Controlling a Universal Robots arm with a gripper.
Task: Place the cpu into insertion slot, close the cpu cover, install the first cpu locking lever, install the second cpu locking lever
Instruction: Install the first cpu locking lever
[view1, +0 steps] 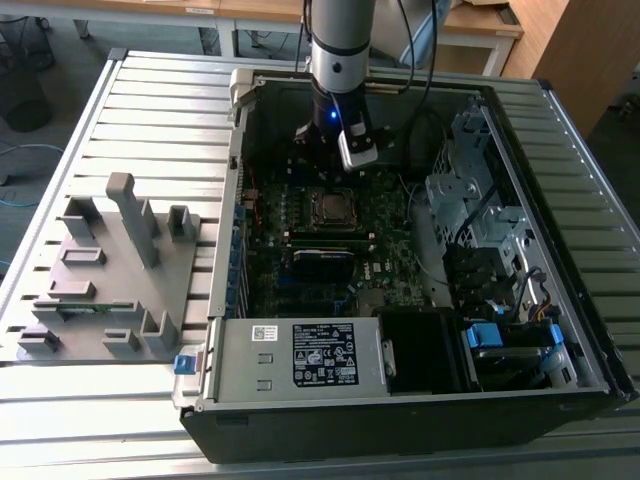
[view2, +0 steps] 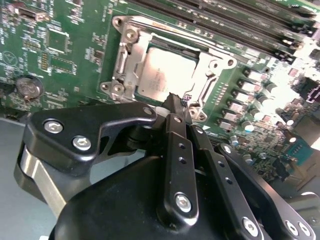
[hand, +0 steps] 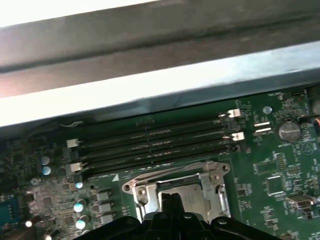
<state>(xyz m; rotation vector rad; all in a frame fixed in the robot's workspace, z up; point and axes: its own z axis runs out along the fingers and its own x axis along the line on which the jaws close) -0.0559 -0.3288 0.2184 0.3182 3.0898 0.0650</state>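
Looking past your gripper (view2: 176, 102), whose fingers are pressed together with nothing between them, you see the cpu (view2: 162, 75) seated in the slot (view2: 150, 47) just beyond the fingertips, with the cover (view2: 210, 82) framing it on the motherboard (view2: 65, 55).

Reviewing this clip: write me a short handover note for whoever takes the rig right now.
Gripper: fingers together, holding nothing, tips just over the socket's edge.
The cpu already lies in the insertion slot on the motherboard.
The cpu cover appears lowered around the chip.
Whether either locking lever is latched cannot be told from these views; check both.
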